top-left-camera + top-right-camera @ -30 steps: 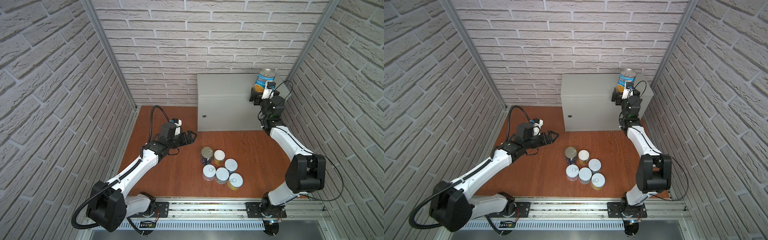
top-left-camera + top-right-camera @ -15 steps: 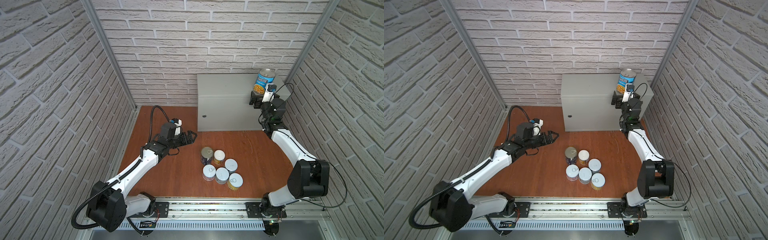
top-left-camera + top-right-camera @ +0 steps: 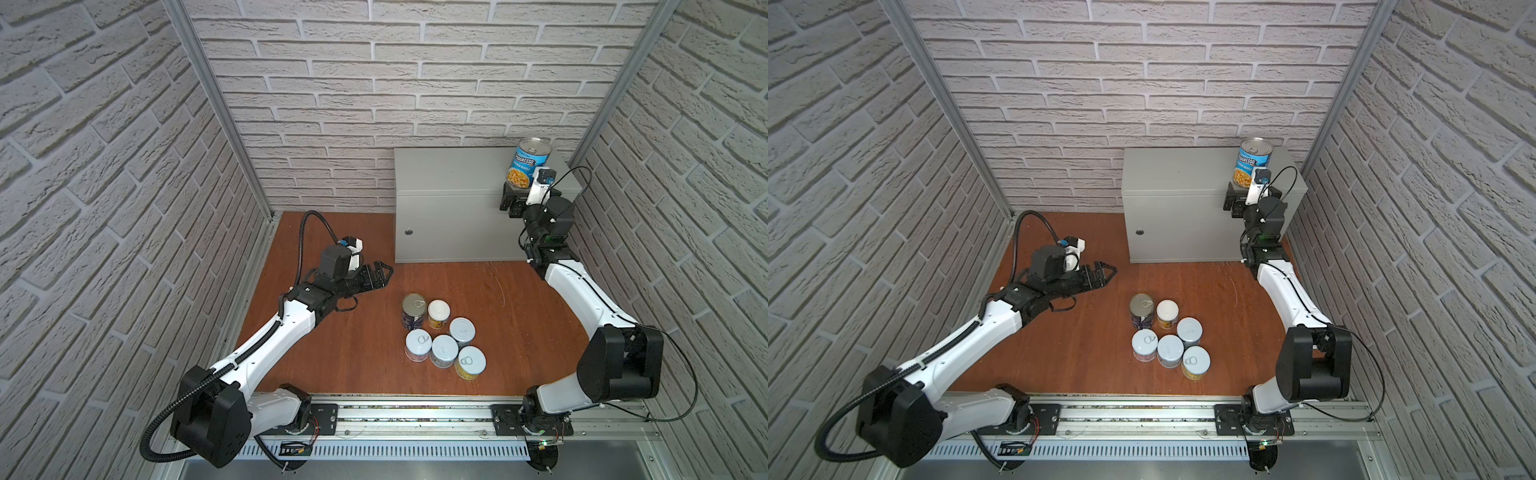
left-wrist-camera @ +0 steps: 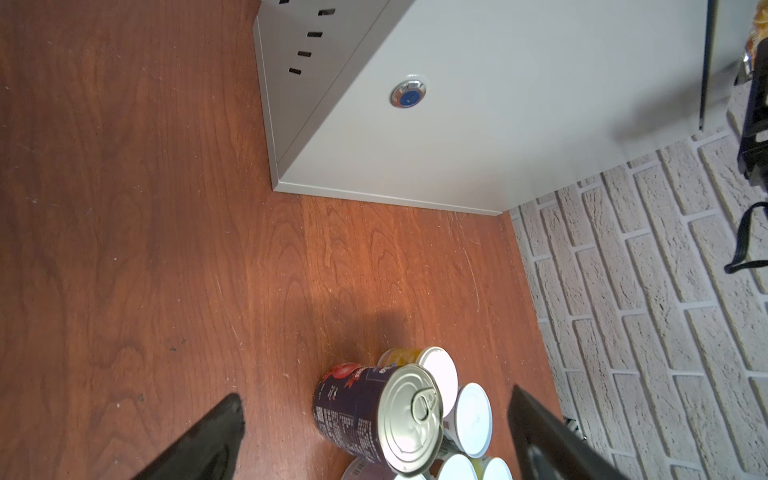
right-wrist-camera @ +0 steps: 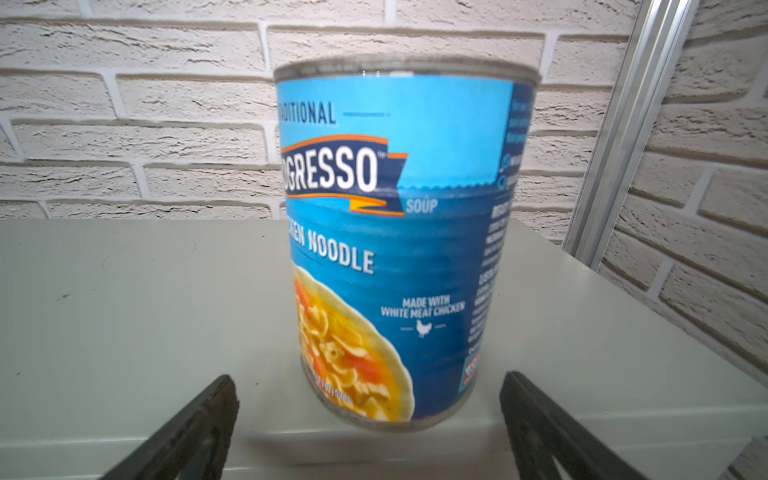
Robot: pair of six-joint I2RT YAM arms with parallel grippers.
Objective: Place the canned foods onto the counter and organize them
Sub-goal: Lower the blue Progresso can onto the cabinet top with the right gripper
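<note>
soup can (image 3: 528, 164) upright on the counter (image 3: 449, 174), right gripper (image 3: 512, 203) just beside it; six cans (image 3: 444, 347) clustered on the floor (image 3: 332, 340) near the left gripper (image 3: 380, 276)

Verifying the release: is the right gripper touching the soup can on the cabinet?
Apart. The right wrist view shows the right gripper open, with bare cabinet visible between each of its fingers and the soup can.
</note>
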